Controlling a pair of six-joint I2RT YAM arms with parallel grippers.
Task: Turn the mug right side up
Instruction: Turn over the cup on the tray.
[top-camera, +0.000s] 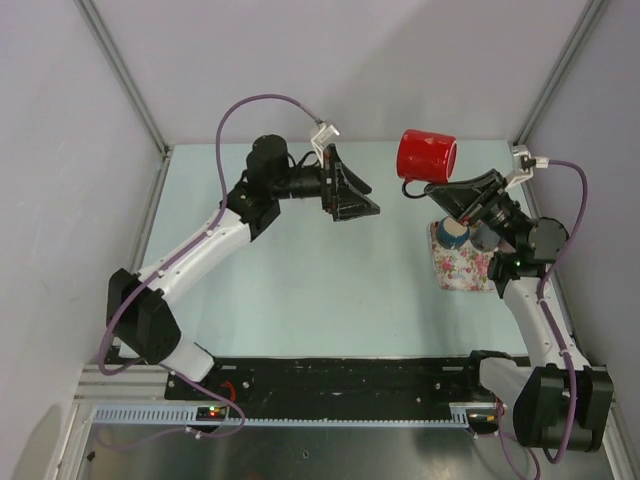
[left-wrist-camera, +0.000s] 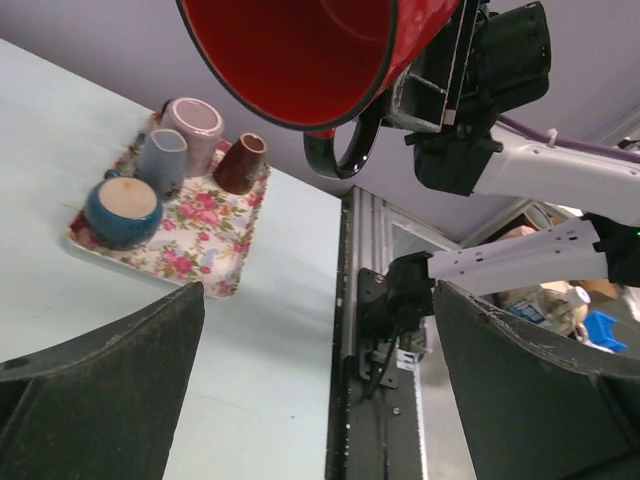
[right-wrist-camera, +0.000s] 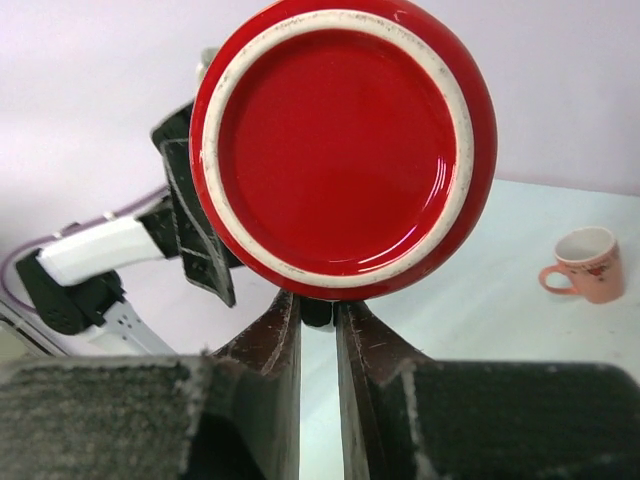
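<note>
The right gripper (right-wrist-camera: 318, 312) pinches the red mug (top-camera: 427, 156) by its handle (left-wrist-camera: 340, 173), up in the air, far right. The left gripper (top-camera: 352, 192) is wide open. That tiny grip might slip and drop the mug.

One red mug (top-camera: 427, 156). One floral tray (left-wrist-camera: 200, 250) carries four small cups: one blue cup (left-wrist-camera: 122, 208), one grey-blue cup (left-wrist-camera: 163, 160), one mauve cup (left-wrist-camera: 195, 125) and one brown cup (left-wrist-camera: 242, 163). One pink mug (right-wrist-camera: 585, 262) stands alone on the tabletop (top-camera: 300, 280). That makes six drinking vessels in all. Two robot arms: one left arm (top-camera: 200, 250), one right arm (top-camera: 540, 320).
</note>
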